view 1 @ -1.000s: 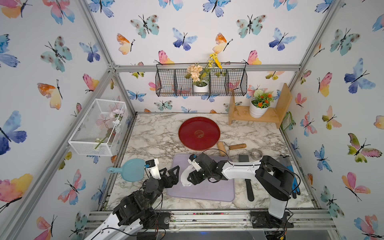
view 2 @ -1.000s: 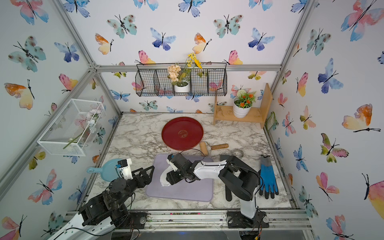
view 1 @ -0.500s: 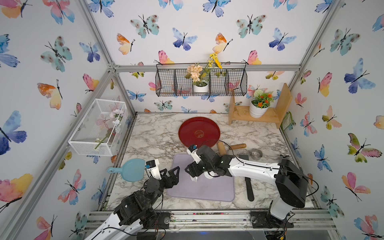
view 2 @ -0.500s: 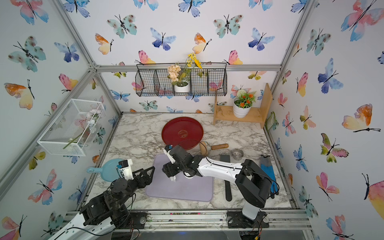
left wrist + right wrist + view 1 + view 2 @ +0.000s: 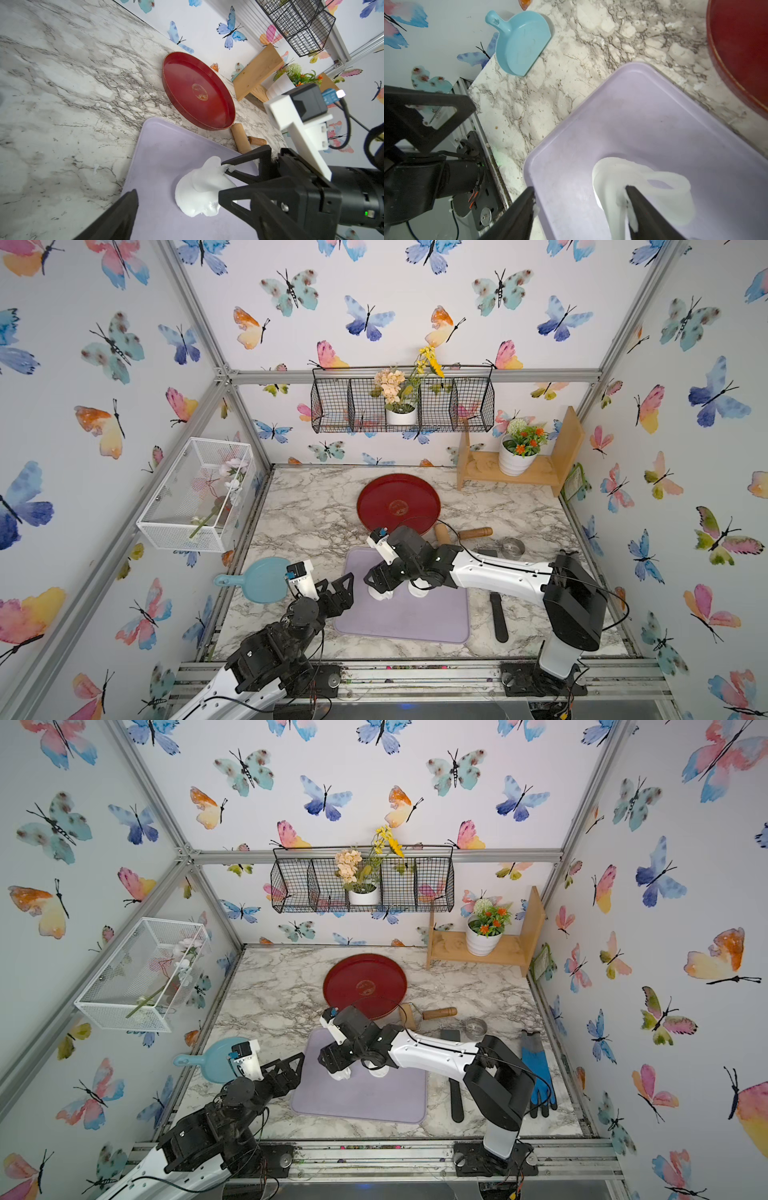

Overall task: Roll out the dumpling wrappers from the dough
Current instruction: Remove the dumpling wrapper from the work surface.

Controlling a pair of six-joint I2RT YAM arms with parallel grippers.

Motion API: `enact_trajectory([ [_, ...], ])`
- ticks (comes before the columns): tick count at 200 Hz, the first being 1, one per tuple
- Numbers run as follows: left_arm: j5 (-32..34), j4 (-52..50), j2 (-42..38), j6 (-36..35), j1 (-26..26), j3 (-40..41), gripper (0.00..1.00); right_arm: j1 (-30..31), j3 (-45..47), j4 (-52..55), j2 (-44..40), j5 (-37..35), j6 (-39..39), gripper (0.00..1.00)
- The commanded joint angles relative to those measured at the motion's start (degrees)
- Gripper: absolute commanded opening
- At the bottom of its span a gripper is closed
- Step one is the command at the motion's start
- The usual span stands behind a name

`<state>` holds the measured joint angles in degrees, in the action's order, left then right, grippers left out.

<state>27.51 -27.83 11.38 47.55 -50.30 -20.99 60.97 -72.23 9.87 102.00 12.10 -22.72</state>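
The dough (image 5: 612, 176), a folded lump, sits on the purple mat (image 5: 654, 116) right beneath the right claw (image 5: 579, 188). Its jaws are spread, with dough clinging to one finger, so it is probably setting the lump down for rolling. The left claw (image 5: 338, 583), gaping and empty, hovers just beside, ready to steady.

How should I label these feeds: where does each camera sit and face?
Both top views: high at the front, facing down across the table; left arm, right arm show.
Left wrist: on the left arm, facing across the mat toward the red tray; left gripper shows both fingers.
Right wrist: on the right arm, facing down at the dough; open right gripper shows.
Shared: wrist views both show dough, mat, right gripper.
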Motion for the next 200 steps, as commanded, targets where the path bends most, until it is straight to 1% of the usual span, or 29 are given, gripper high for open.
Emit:
enact_trajectory([
  [1,3.4,-2.3,-0.8,0.6,0.3,-2.0,0.9,0.9,-4.2,2.9,1.1,1.1,2.2,0.72],
  [14,3.4,-2.4,-0.9,0.7,0.2,-1.9,0.9,1.2,-4.7,3.2,0.7,0.6,2.8,0.73],
  [33,3.1,-2.4,-0.9,1.3,0.3,-1.2,0.9,1.2,-2.4,1.7,-0.2,-0.8,2.5,0.76],
  [36,3.0,-2.4,-0.9,1.4,0.3,-1.0,0.9,1.2,-1.9,1.5,-0.2,-0.7,2.3,0.79],
  [37,2.9,-2.4,-0.9,1.4,0.3,-0.9,0.9,1.2,-1.8,1.4,-0.2,-0.7,2.2,0.82],
  [39,2.8,-2.4,-0.8,1.5,0.3,-0.9,0.9,1.2,-1.5,1.3,-0.2,-0.6,2.0,0.93],
  [40,2.8,-2.3,-0.8,1.6,0.3,-0.8,0.9,1.2,-1.3,1.2,-0.2,-0.6,1.9,0.96],
  [44,2.6,-2.3,-0.8,1.8,0.3,-0.5,0.9,1.2,-0.7,1.0,-0.2,-0.6,1.7,0.98],
  [80,0.9,-1.7,-0.8,2.8,0.3,1.2,0.89,1.2,2.4,0.5,0.7,-0.7,0.7,0.98],
  [111,0.4,-1.3,-0.7,2.7,0.3,2.0,0.87,1.1,6.0,-2.6,-1.4,-1.5,-0.3,0.99],
  [160,-5.5,4.7,1.2,2.8,0.3,6.1,0.84,0.4,10.8,-8.8,-6.0,2.6,-1.0,0.99],
  [185,-7.7,6.9,3.9,2.8,0.2,6.1,0.82,-0.1,12.2,-9.3,-5.2,4.2,1.3,0.97],
  [200,-9.0,7.8,6.0,2.1,0.3,5.7,0.81,-0.2,12.4,-9.7,-4.4,7.1,2.6,0.95],
])
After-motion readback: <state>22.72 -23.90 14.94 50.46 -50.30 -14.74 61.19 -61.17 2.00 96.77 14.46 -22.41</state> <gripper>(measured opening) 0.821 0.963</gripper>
